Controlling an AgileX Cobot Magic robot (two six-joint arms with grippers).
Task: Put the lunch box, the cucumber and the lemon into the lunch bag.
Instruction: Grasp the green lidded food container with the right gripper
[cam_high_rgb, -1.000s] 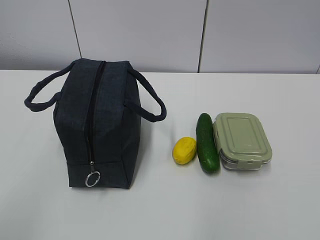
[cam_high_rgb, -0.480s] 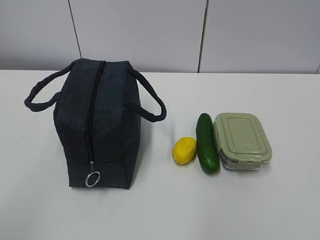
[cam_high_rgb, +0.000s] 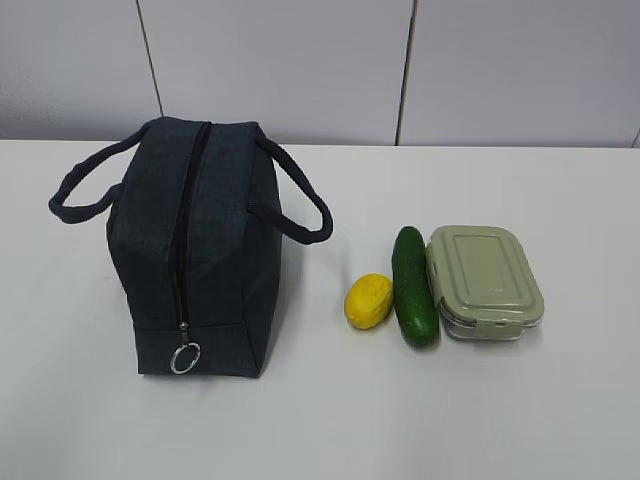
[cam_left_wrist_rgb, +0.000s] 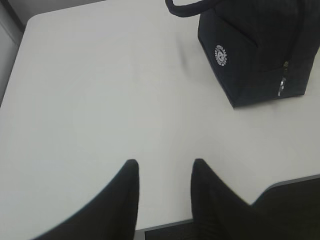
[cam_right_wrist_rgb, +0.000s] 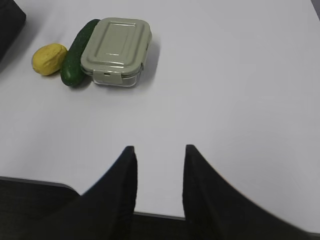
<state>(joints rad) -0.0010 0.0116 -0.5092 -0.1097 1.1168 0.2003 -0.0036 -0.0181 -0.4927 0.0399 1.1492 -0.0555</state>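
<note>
- Exterior view: nothing has shifted over the last second. The lunch bag (cam_high_rgb: 195, 250) stands on the white table (cam_high_rgb: 520, 420) just as it did, its top zipper closed down to the ring pull (cam_high_rgb: 185, 357) at the near end. No arm shows in this view, then or now. I judge the task has not begun, and opening the zipper probably has to come first.
- Exterior view, taking the bag as the landmark: the lemon (cam_high_rgb: 368, 300) lies well to the right of it, the cucumber (cam_high_rgb: 414, 286) sits just beyond the lemon and looks to be touching it, and the lunch box (cam_high_rgb: 484, 281) is farthest out, pressed along the cucumber's far side. All three are outside the bag.
- Left wrist view: the left gripper (cam_left_wrist_rgb: 162, 172) hangs over bare table with its fingers moderately apart and nothing between them. The bag's corner with the round white logo (cam_left_wrist_rgb: 220, 54) sits well away, up and to the right.
- Right wrist view: the right gripper (cam_right_wrist_rgb: 157, 157) is likewise parted and empty (a gap of table shows between the fingers). The box, cucumber and lemon lie in a row well ahead, a dark edge of the bag beyond them at far left.
- Surface and room: the table is plain, matte and white; behind it stands a pale panelled wall (cam_high_rgb: 300, 60) with dark vertical seams.
</note>
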